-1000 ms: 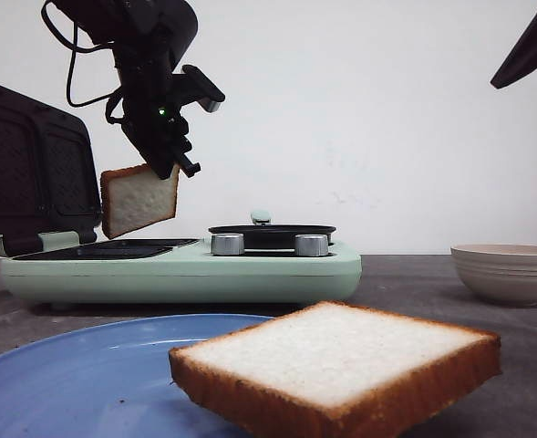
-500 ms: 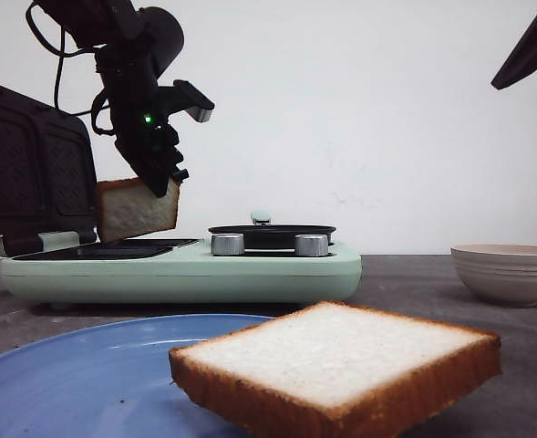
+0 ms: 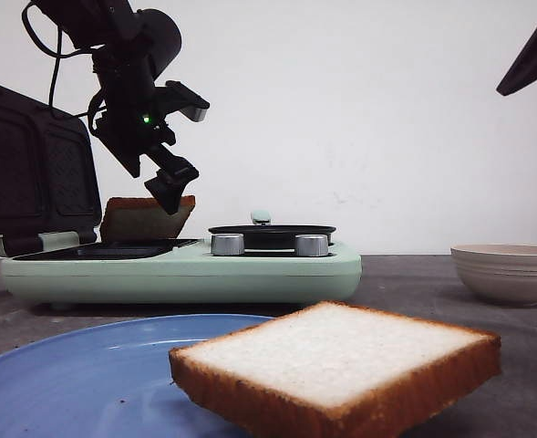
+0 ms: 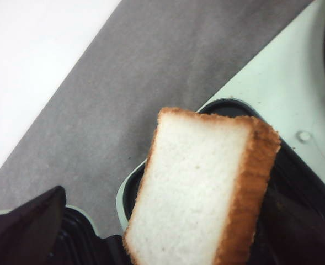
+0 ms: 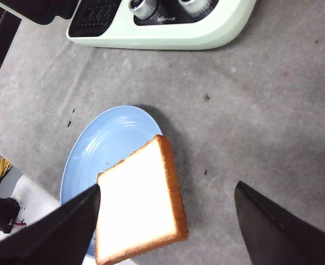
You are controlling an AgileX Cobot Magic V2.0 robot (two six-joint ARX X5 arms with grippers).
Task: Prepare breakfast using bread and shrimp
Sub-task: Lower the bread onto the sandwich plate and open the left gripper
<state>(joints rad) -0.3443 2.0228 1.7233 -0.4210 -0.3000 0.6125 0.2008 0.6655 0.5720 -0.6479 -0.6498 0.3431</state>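
One bread slice [image 3: 146, 219] leans tilted in the open sandwich maker's [image 3: 186, 269] dark grill well, seen close in the left wrist view [image 4: 201, 187]. My left gripper [image 3: 179, 146] hangs just above it, open, with its fingers [image 4: 24, 226] spread wider than the slice. A second bread slice [image 3: 341, 360] lies on the edge of the blue plate [image 3: 77, 374] at the front, overhanging its rim. High above that bread [image 5: 137, 204], my right gripper [image 5: 165, 232] is open and holds nothing. The shrimp are out of view.
The sandwich maker's black lid [image 3: 31, 173] stands open at the left. A small black pan [image 3: 273, 235] sits on its right half, behind two silver knobs. A pale bowl [image 3: 510, 269] stands at the right; its contents are hidden.
The left gripper brought the bread down into the sandwich maker's well and opened. The slice now rests there, tilted, free of the fingers. The right arm barely moved.
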